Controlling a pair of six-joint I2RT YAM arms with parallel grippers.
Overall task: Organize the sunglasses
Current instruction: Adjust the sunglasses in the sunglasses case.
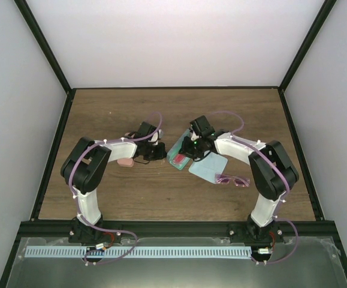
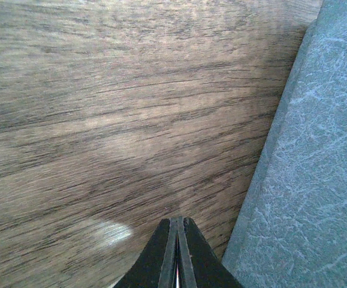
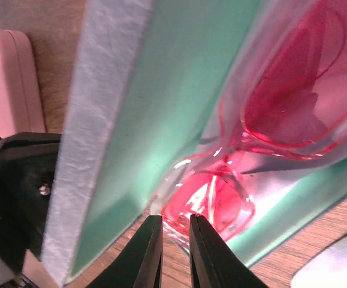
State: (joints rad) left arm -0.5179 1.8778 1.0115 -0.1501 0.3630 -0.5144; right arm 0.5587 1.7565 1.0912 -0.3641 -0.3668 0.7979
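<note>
**woodgrain_wes:** Where are the sunglasses sitting right now?

**yam_tinkerer:** The red-lensed sunglasses (image 3: 209, 201) are lying inside the open blue-grey case (image 2: 317, 168), on its green lining. They're towards the end of the case that's facing the right wrist camera. The pinkish-purple sunglasses (image 1: 233, 180) are lying out on the surface (image 2: 101, 120), well to the right of that case and a bit closer to the arm bases. A pale blue cloth (image 1: 211, 168) is lying between them and the case, and its corner is running right up to the case's edge.

**woodgrain_wes:** And the jaws?

**yam_tinkerer:** The left gripper (image 2: 177, 246) is sitting low on the case's left side, just beside its outer wall. Its jaws are pressed flat together and aren't holding anything. The right gripper (image 3: 174, 240) is hanging over the case with its jaws nearly together, leaving only a thin gap. Its tips are sitting right at the clear rim of the red-lensed pair. Honestly I can't tell whether they're actually pinching that rim or just touching it.

**woodgrain_wes:** Anything else near the case?

**yam_tinkerer:** The pink case (image 1: 125, 162) is lying closed to the left of the blue-grey one, with the left gripper sitting between the two.
</note>
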